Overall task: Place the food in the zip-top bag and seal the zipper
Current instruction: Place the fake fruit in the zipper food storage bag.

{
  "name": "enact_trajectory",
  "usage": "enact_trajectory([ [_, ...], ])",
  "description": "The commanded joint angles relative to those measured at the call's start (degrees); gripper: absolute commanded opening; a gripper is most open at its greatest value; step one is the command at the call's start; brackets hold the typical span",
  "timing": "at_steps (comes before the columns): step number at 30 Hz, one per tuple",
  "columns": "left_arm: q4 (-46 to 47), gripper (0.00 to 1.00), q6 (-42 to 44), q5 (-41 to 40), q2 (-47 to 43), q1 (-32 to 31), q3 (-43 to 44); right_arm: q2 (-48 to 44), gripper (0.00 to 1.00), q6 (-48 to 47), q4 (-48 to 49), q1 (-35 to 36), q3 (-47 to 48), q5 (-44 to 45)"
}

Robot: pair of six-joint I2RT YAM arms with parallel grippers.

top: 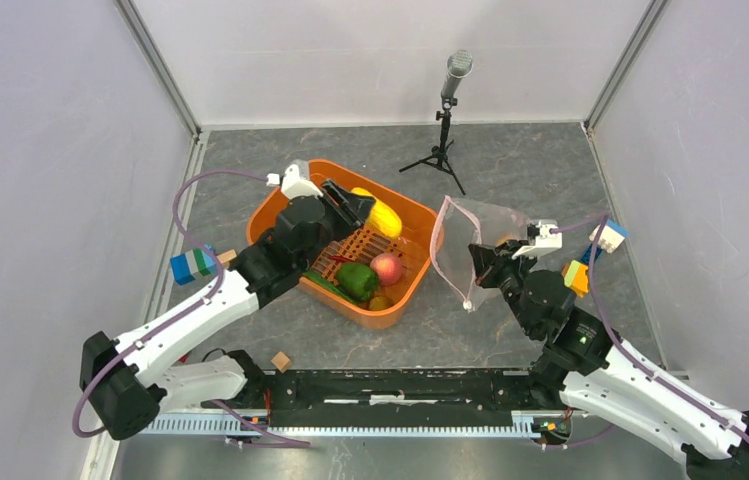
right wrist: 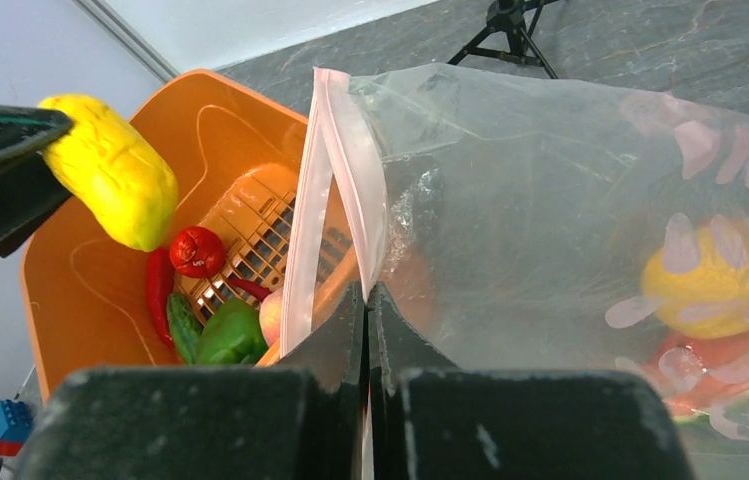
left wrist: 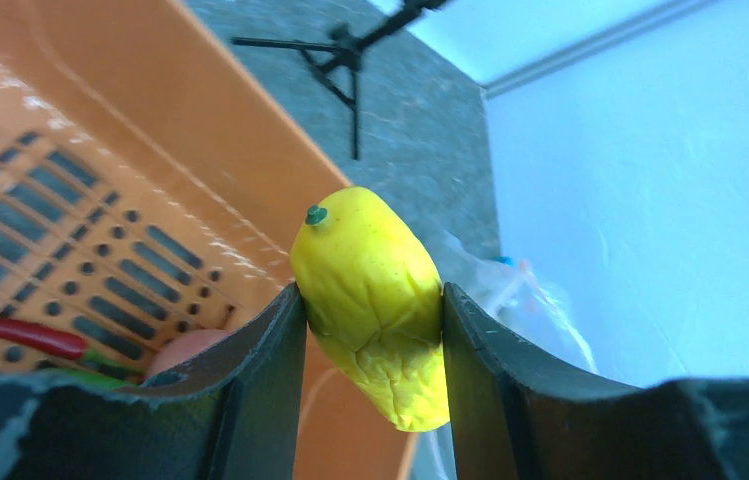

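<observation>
My left gripper (top: 355,205) is shut on a yellow food piece (left wrist: 375,300), held above the far side of the orange basket (top: 390,315); the piece also shows in the right wrist view (right wrist: 110,170). In the basket lie a green bell pepper (right wrist: 230,335), a red pepper (right wrist: 158,285), a small red round piece (right wrist: 197,250), a cucumber (right wrist: 182,330) and a pinkish fruit (top: 386,268). My right gripper (right wrist: 367,290) is shut on the mouth edge of the clear dotted zip-top bag (top: 475,235), holding it up beside the basket. The zipper (right wrist: 335,170) stands open. A yellow piece (right wrist: 710,285) and a red piece lie inside the bag.
A microphone on a tripod (top: 445,120) stands at the back. Building blocks sit at the left (top: 193,264) and at the right (top: 608,237). A small wooden cube (top: 280,361) lies near the front rail. Walls close in on three sides.
</observation>
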Motion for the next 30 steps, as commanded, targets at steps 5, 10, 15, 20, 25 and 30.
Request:
enact_trajectory([
  [5, 8.59, 0.36, 7.55, -4.68, 4.82, -9.88, 8.17, -1.28, 0.0, 1.37, 3.25, -0.03, 0.6, -1.94],
  [10, 12.52, 0.37, 12.85, -8.28, 8.57, -15.46, 9.94, -2.55, 0.0, 2.09, 3.16, 0.02, 0.35, -2.72],
  [15, 15.61, 0.37, 18.73, -12.45, 10.78, -20.2, 11.31, -3.15, 0.0, 2.38, 4.69, 0.01, -0.01, -4.37],
  [20, 19.29, 0.38, 26.53, -13.81, 13.18, -23.52, 12.71, -2.9, 0.0, 2.48, 5.31, 0.02, 0.34, -5.86],
  [25, 20.5, 0.45, 33.16, -12.67, 16.01, -25.73, 12.72, -4.12, 0.0, 2.79, 6.14, 0.04, 0.0, -5.73],
  [30, 20.68, 0.73, 37.67, -10.26, 17.72, -26.78, 13.09, -6.78, 0.0, 3.87, 5.4, 0.08, -0.1, -4.06],
])
